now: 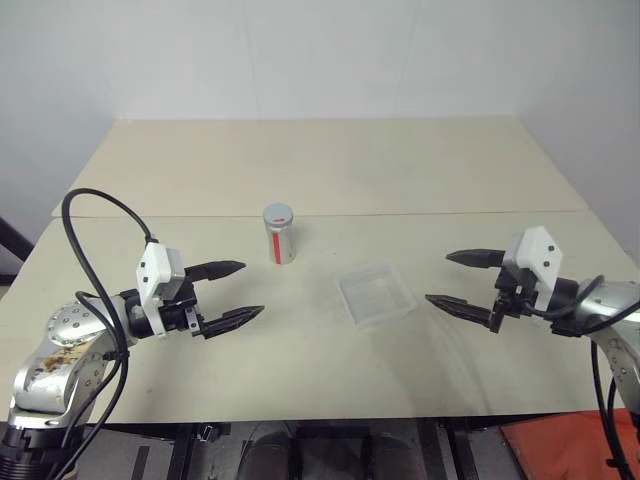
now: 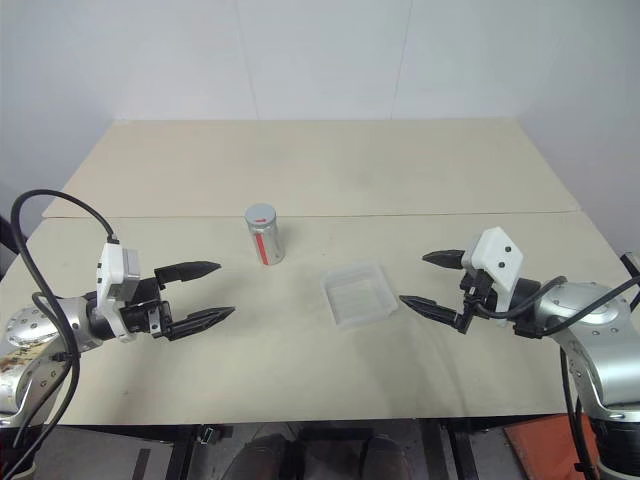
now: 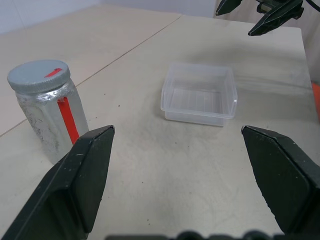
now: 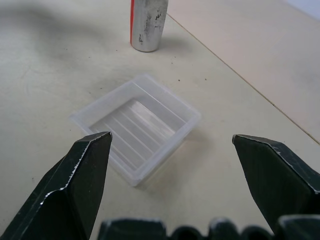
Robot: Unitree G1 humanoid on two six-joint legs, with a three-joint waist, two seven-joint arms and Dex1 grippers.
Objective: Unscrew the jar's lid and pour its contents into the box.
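Head view: my left claw (image 1: pixel 232 291) and right claw (image 1: pixel 456 279) both hang over the pale beige tabletop (image 1: pixel 330 170), jaws spread wide, nothing held. The small silvery cylinder jar with the red stripe (image 1: pixel 279 240) stands upright between them, nearer my left side, its flat grey round lid (image 1: pixel 278 214) on. The shallow clear plastic square box (image 1: pixel 377 294) sits just beside the jar, toward my right, empty.

Left wrist view: jar (image 3: pixel 49 113) off to one side of my open fingers (image 3: pixel 82 175), not between them. Risk: moving in off-centre clips the jar wall with one finger and tips it (narrow base, tall body).

Right wrist view: box (image 4: pixel 136 126) lies straight ahead between my open fingers (image 4: pixel 80 177), jar base (image 4: pixel 147 24) beyond it. Risk: reaching for the lid on this line drags the light box along or shoves it into the jar.

Later risks, as I judge them: twisting the lid with a weak hold on the body spins the whole jar; contents (can't see them through the wall) could scatter past the low box rim if tipped fast.
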